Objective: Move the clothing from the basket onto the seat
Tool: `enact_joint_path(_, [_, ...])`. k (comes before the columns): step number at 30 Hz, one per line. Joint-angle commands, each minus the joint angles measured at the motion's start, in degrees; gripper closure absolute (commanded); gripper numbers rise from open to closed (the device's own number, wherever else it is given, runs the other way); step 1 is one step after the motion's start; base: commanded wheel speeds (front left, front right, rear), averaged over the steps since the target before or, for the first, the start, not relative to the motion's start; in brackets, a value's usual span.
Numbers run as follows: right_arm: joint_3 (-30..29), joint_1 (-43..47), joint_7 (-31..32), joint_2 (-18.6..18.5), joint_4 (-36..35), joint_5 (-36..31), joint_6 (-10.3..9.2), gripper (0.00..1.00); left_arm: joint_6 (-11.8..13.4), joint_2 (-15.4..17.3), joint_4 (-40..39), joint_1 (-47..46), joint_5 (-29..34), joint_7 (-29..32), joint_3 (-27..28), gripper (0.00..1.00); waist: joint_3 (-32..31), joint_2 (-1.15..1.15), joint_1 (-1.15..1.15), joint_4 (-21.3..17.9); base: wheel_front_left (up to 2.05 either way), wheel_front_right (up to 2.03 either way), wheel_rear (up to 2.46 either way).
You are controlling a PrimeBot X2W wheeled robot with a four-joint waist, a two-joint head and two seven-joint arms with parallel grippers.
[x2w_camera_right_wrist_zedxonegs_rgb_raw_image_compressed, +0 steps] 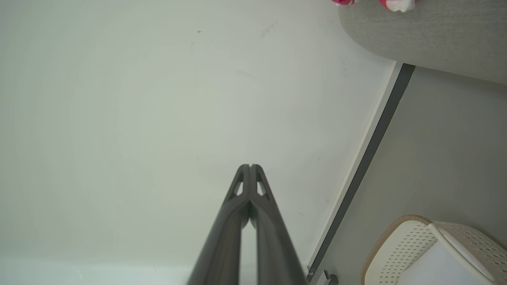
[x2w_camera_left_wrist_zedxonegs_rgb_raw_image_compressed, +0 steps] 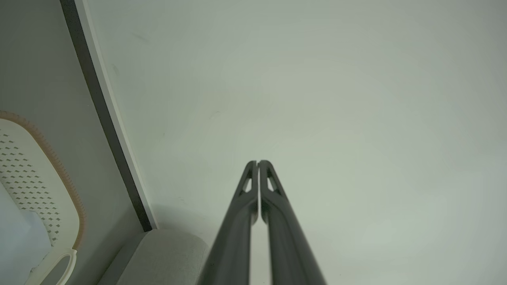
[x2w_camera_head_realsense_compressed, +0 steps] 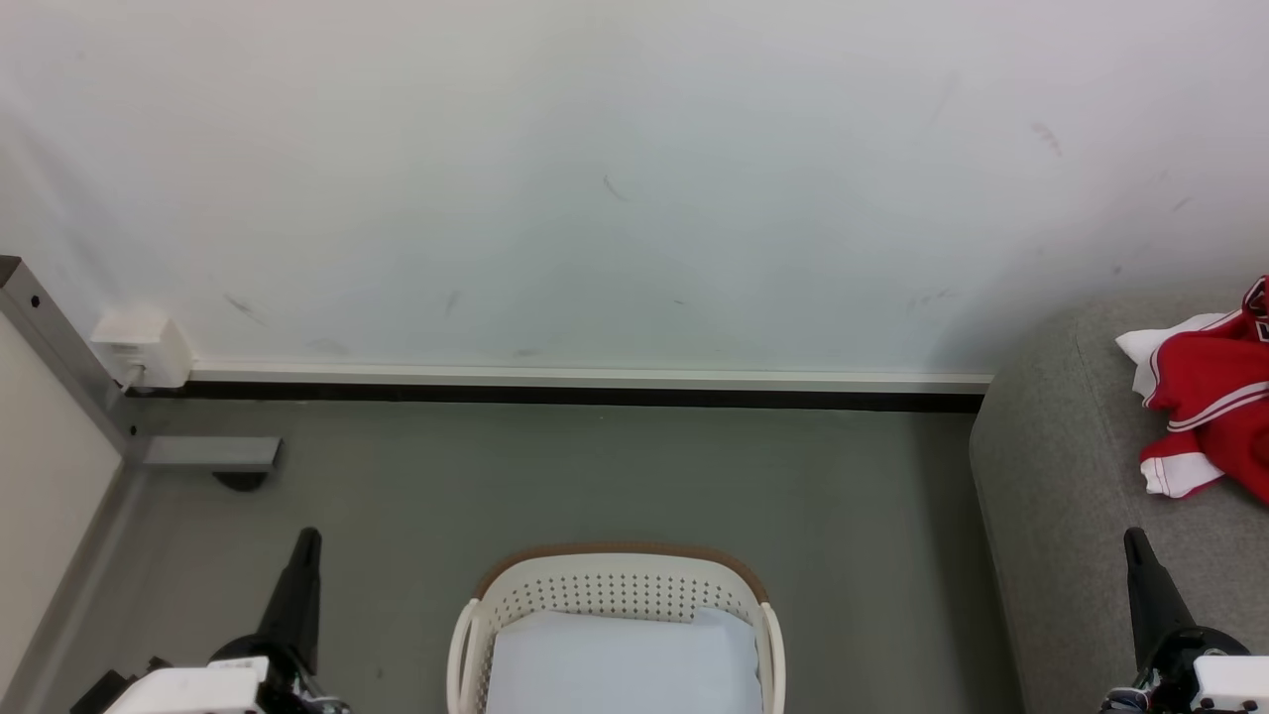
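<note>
The red clothing (x2w_camera_head_realsense_compressed: 1214,402) with white trim lies bunched on the grey seat (x2w_camera_head_realsense_compressed: 1071,476) at the right edge; a scrap of clothing (x2w_camera_right_wrist_zedxonegs_rgb_raw_image_compressed: 396,3) peeks in at the top of the right wrist view. The white perforated basket (x2w_camera_head_realsense_compressed: 615,595) with its brown rim stands on the floor at bottom centre, holding a pale blue-white flat cloth (x2w_camera_head_realsense_compressed: 625,664). My left gripper (x2w_camera_head_realsense_compressed: 307,540) points up at the lower left, shut and empty, left of the basket. My right gripper (x2w_camera_head_realsense_compressed: 1133,540) rises at the lower right over the seat's front, shut with nothing in it.
A white wall with a dark skirting strip (x2w_camera_head_realsense_compressed: 595,397) runs behind the grey floor (x2w_camera_head_realsense_compressed: 595,476). A white socket box (x2w_camera_head_realsense_compressed: 144,347) and a metal frame leg (x2w_camera_head_realsense_compressed: 59,357) stand at the left. The basket (x2w_camera_left_wrist_zedxonegs_rgb_raw_image_compressed: 35,178) and the seat's corner (x2w_camera_left_wrist_zedxonegs_rgb_raw_image_compressed: 158,253) appear in the left wrist view.
</note>
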Motion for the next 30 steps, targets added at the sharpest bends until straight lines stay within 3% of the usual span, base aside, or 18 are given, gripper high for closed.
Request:
enact_joint_path(1, [-0.2, -0.7, 0.2, -0.4, -0.3, 0.1, -0.14, 1.0, -0.3, 0.1, -0.2, -0.4, -0.8, 0.2, 0.1, 1.0, 0.0, 0.0, 0.0, 0.0, 0.0, 0.0, 0.0])
enact_joint_path(30, [-0.2, -0.7, 0.2, -0.4, -0.3, 0.1, -0.14, 1.0, -0.3, 0.1, -0.2, -0.4, -0.8, 0.2, 0.1, 1.0, 0.0, 0.0, 0.0, 0.0, 0.0, 0.0, 0.0])
